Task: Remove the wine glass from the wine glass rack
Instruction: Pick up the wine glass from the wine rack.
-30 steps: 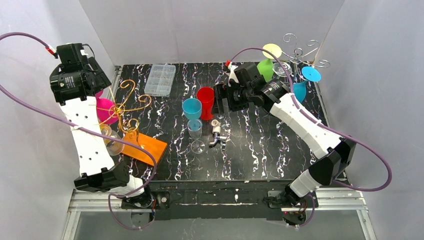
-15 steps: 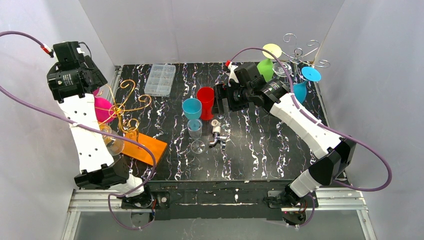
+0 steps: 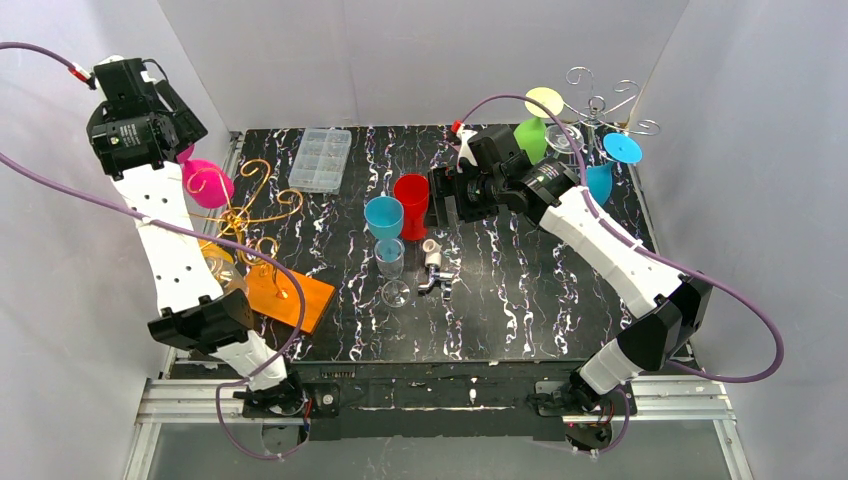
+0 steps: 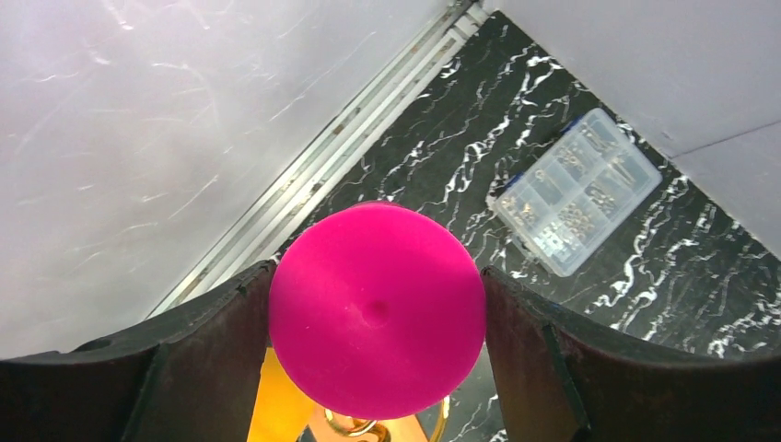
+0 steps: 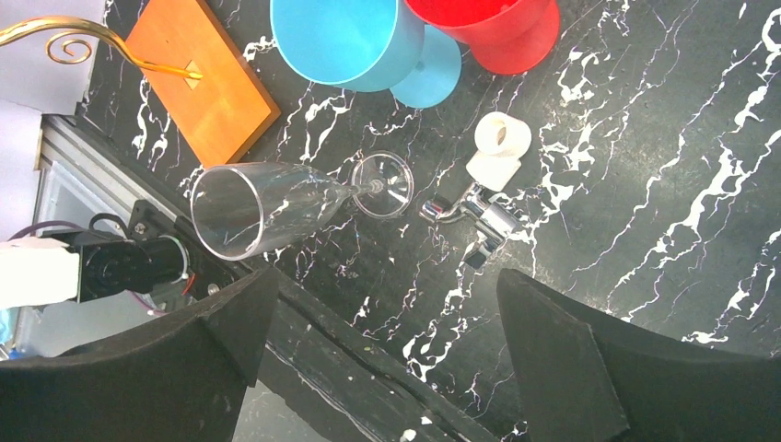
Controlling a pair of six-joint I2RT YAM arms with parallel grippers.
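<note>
Left end effector [image 4: 376, 276] pinches pink wine glass [image 4: 378, 322], seemingly clear of gold rack [image 3: 262, 200]; right end effector [image 5: 385, 281] spread.

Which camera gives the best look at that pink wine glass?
The left wrist view: the pink wine glass fills the middle, its round end between the fingers of the left pincer. The top view shows it small, beside the arm. The right wrist view misses it.
</note>
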